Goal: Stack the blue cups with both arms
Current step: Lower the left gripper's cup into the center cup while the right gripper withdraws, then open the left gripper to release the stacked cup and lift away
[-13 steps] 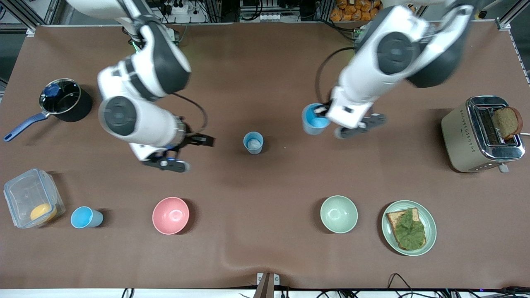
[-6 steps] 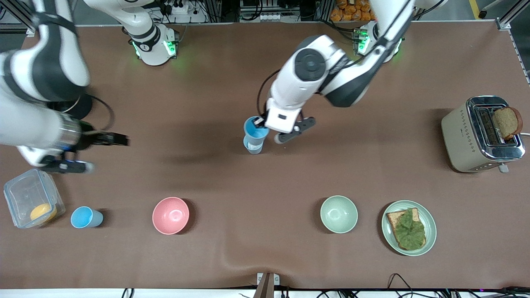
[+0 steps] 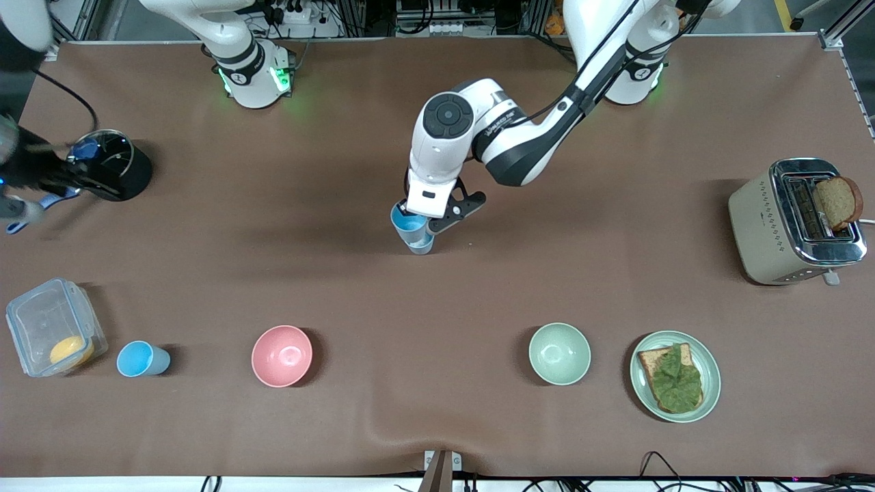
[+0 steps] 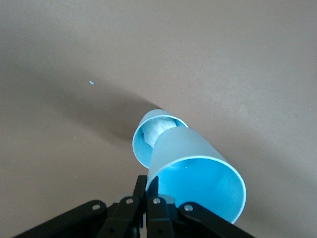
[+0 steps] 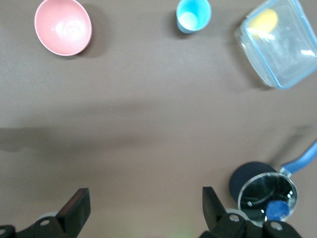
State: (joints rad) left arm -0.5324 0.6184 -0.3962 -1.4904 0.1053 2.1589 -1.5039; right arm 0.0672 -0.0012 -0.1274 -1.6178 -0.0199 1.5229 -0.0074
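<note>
**Blue cups: one held tilted over the middle cup, one alone near the front edge**

Blue cup (image 3: pixel 409 223) in the left gripper (image 3: pixel 425 220) sits at mid-table, its base right at or just inside the mouth of the second blue cup (image 3: pixel 422 244) standing on the table. You can check this in the left wrist view: the held cup (image 4: pixel 198 178) is tilted, open end toward the camera, and its narrow end overlaps the rim of the standing cup (image 4: pixel 153 134). Standing cup has something white inside. I can't tell whether the held cup is seated or only touching the rim.

Left gripper fingers (image 4: pixel 141 191) are pressed against the held cup's wall near the rim, so it's pinching the cup.

Right gripper (image 3: pixel 37 179) is up at the right arm's end of the table, over the black pot (image 3: pixel 109 174) with the blue handle. Right wrist view shows its fingers (image 5: pixel 77 208) spread wide, nothing between them, with the pot (image 5: pixel 265 191) below.

Third blue cup (image 3: pixel 140 359) stands upright close to the front edge, between the clear plastic box (image 3: pixel 51 324) and the pink bowl (image 3: pixel 281 355), just beside the box. You also get it from the right wrist camera (image 5: pixel 193 15).

Also on the table:
- green bowl (image 3: pixel 559 353) and a plate (image 3: pixel 711 383) with bread and lettuce, toward the left arm's end
- toaster (image 3: pixel 779 225) with a slice sticking out, farther back on that end
</note>
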